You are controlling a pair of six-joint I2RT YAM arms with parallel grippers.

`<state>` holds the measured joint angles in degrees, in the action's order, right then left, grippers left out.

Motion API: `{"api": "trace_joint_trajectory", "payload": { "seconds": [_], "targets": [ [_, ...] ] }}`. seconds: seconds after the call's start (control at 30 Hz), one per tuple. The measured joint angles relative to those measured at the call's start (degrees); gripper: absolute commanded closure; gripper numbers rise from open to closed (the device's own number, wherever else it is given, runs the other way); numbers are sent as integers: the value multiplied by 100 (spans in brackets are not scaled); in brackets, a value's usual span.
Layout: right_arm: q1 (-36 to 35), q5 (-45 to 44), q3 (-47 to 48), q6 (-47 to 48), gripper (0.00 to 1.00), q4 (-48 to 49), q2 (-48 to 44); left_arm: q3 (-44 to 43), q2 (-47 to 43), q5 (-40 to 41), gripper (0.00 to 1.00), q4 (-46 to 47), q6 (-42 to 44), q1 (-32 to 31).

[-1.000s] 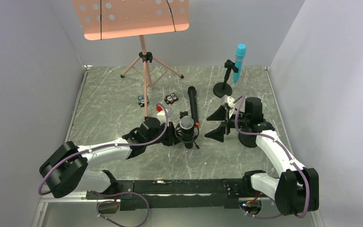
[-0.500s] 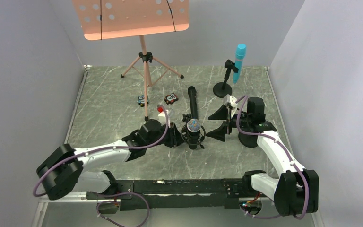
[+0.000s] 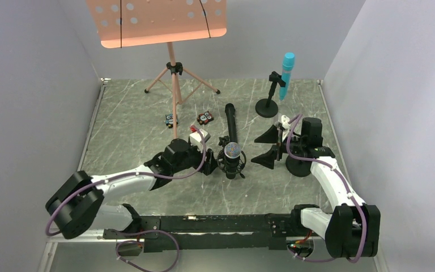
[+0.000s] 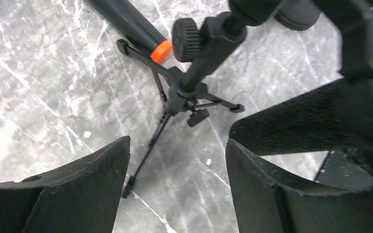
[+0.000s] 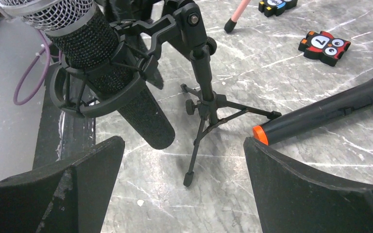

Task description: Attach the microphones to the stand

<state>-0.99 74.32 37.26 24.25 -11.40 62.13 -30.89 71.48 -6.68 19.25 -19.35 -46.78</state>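
I can read no words or brand names in any of my three camera views. The nearest thing to lettering is a small white mark on the black microphone with the orange end (image 5: 330, 114), at the right edge of the right wrist view, cut off and too blurred to make out. The red and black clip (image 5: 324, 47) shows a cartoon face and the number 7.

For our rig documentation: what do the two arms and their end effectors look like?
The left arm and right arm have white link shells and black joints. A purple cable loops along each. The left end effector and right end effector have two broad, matte black fingers.
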Motion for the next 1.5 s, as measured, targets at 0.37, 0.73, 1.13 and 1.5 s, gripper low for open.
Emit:
{"api": "trace_joint_trajectory", "payload": {
  "seconds": [0.37, 0.73, 1.13, 1.5],
  "targets": [
    [341, 168, 2, 365, 0, -358, 96, 133, 1335, -1224, 35, 2409, 649, 529],
    [367, 236, 26, 627, 0, -636, 114, 7, 2221, -1757, 43, 3727, 516, 529],
    [367, 271, 44, 754, 0, -828, 90, -398, 2813, -1987, 90, 4203, 339, 420],
    [367, 275, 127, 863, 0, -918, 35, 105, 1906, -1700, 100, 3812, 658, 415]
  ]
}}
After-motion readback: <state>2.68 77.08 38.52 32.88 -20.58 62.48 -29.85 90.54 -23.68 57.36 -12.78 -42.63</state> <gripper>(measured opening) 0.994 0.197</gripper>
